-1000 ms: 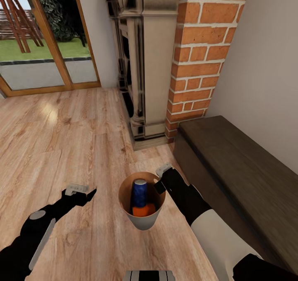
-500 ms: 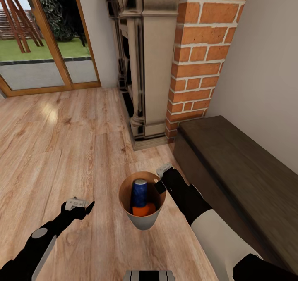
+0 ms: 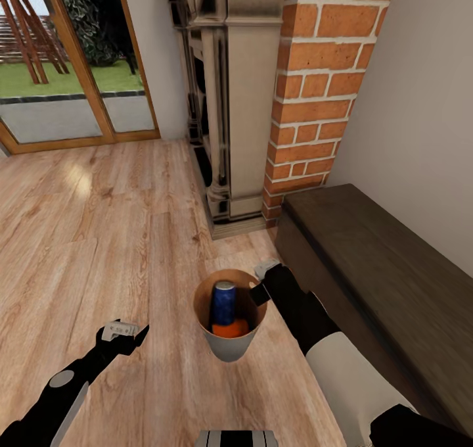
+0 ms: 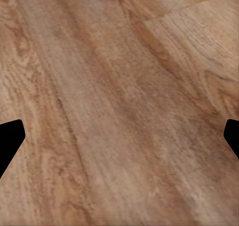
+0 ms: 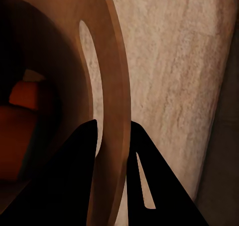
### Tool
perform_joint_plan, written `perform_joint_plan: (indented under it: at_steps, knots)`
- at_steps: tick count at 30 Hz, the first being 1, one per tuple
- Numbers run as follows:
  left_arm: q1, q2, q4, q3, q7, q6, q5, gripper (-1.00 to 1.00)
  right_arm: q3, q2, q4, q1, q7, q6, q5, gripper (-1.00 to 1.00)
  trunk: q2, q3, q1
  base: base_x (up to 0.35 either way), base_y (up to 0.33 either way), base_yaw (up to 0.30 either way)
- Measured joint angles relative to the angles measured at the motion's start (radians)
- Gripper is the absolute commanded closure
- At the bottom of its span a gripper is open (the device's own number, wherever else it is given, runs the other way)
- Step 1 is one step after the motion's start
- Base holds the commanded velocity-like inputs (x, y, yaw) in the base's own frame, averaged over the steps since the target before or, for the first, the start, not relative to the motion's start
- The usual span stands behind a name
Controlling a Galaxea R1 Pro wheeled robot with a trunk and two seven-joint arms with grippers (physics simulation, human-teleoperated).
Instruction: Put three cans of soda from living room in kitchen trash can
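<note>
Bin [image 3: 226,348]: small tan trash can w/ brown inside, held up over wood floor [image 3: 118,223]; sits a bit further right & up in head view vs 1 s ago.
R gripper [image 3: 260,282]: clamped on bin's rim at its right side; wrist view shows fingers [image 5: 82,161] pinching rim wall [image 5: 117,111], one inside, one outside.
L gripper [image 3: 123,332]: fingers spread wide, holding nothing, over bare floor; lower & nearer robot than 1 s ago.
Blue can [image 3: 223,304]: upright inside bin.
Orange can [image 3: 230,329]: inside bin, below blue one; orange patch also in R wrist view [image 5: 27,99].
3rd can: can't tell.
Surroundings: dark bench [image 3: 381,276] right, brick column [image 3: 322,85], fireplace [image 3: 226,105], unchanged.
</note>
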Motion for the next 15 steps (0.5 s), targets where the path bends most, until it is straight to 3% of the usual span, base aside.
perform_joint_plan:
  at_steps: [10,15]
  knots:
    - [0.001,0.000,0.001,0.000,0.003,-0.001,0.002,-1.00,-0.010,0.000,0.000,0.002,0.000,-0.002,-0.002,1.00,0.000,0.000,0.000,0.000,0.000,0.000]
    - [0.001,0.000,0.002,0.000,0.003,-0.001,0.001,-1.00,-0.010,0.000,0.001,0.008,0.001,-0.002,-0.004,1.00,-0.001,-0.019,0.002,0.000,0.000,0.000]
